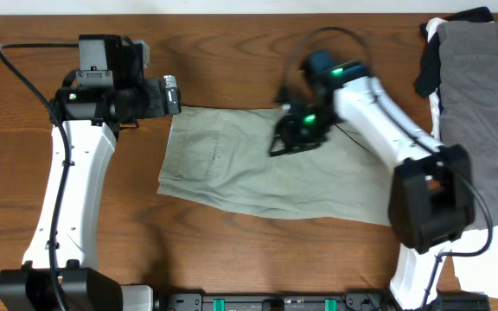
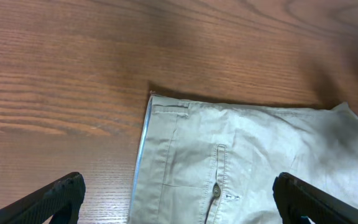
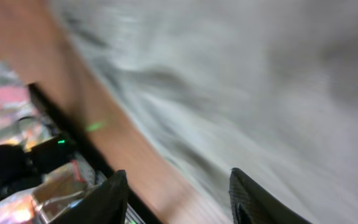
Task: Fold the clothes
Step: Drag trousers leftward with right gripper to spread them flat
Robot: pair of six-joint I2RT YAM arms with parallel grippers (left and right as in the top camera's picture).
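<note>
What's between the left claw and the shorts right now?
Nothing. The left wrist view shows the open left claw over a waistband corner of the shorts, with only bare table beside it.

Right wrist view blurred; shorts [image 1: 232, 168] right end hidden under right arm [image 1: 379, 112].

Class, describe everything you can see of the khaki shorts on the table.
The shorts are light khaki-olive, cotton-looking, lying flat on the wooden table, slightly wrinkled. The waistband is on the left arm's side, with a pale blue edge; a buttoned pocket shows. The right fingers, half open, are above the middle of the shorts, not touching them.
</note>
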